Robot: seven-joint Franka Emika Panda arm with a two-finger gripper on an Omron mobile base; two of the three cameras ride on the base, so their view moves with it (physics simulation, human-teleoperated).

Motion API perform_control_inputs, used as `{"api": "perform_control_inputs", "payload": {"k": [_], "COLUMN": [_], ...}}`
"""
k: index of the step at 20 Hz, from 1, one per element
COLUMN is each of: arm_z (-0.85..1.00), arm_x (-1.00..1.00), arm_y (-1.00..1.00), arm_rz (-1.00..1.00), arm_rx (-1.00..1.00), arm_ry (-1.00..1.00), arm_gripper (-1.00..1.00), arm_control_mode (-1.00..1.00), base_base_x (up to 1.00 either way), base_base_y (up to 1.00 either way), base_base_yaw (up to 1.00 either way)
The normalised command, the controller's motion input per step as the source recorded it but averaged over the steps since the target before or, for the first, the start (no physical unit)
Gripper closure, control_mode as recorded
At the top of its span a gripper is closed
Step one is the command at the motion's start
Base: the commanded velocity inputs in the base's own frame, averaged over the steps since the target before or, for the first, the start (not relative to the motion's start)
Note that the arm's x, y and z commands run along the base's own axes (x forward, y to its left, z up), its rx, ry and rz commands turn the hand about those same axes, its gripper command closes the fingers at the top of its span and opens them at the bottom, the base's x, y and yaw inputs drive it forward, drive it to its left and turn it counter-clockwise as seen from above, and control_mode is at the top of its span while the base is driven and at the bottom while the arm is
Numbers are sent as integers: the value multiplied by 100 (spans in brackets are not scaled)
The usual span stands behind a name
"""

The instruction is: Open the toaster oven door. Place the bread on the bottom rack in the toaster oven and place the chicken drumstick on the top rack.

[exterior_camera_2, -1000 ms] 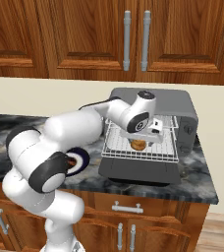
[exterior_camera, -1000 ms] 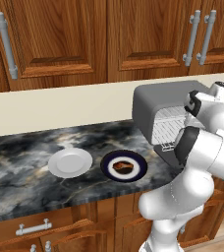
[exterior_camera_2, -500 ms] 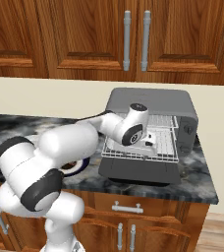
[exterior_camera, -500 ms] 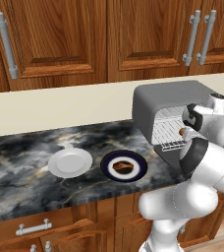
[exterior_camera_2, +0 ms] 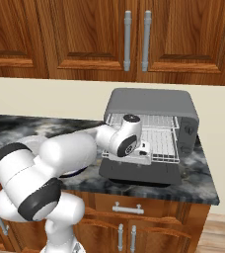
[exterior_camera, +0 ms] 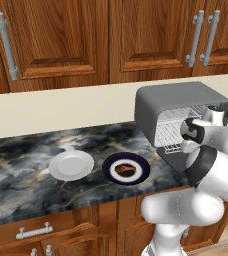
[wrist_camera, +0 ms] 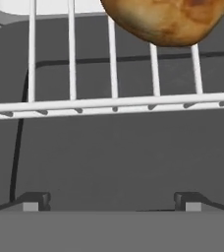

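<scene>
Starting with the left base view, the toaster oven (exterior_camera: 183,112) stands at the right end of the marble counter (exterior_camera: 26,175) with its door (exterior_camera: 173,157) folded down flat, so the opening step looks done. The white arm reaches into the mouth of the oven, and its hand hides much of the racks. On the counter, the chicken drumstick (exterior_camera: 125,169) lies on a dark-rimmed plate (exterior_camera: 141,176), well apart from the oven, beside an empty white plate (exterior_camera: 71,165). That half of the task is plainly still to do.

From the right base view, the gripper (exterior_camera_2: 143,151) sits just in front of the wire racks at the level of the bottom rack (exterior_camera_2: 159,156), with the top rack (exterior_camera_2: 149,121) above it bare as far as can be seen. The lowered door shows as the dark slab under the hand.

In the hand view, the bread (wrist_camera: 168,19) rests on the bars of the bottom rack, at the top of the picture, apart from the fingertips (wrist_camera: 187,201), which stand wide and hold nothing. The bun appears released and placed.

By this reading, two of three steps are complete; what remains is fetching the drumstick from its plate and setting it on the upper grid.
</scene>
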Motion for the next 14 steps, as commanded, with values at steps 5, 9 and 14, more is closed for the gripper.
{"api": "perform_control_inputs", "payload": {"k": [5,9,14], "arm_z": [-12,0,0], "arm_x": [7,15,17], "arm_y": [1,0,-2], "arm_rz": [4,5,4], "arm_rx": [0,0,0], "arm_ry": [-1,0,0], "arm_gripper": [-100,-100,-100], "arm_control_mode": [-100,-100,-100], "base_base_x": [0,0,0], "base_base_y": [0,0,0], "base_base_yaw": [0,0,0]}}
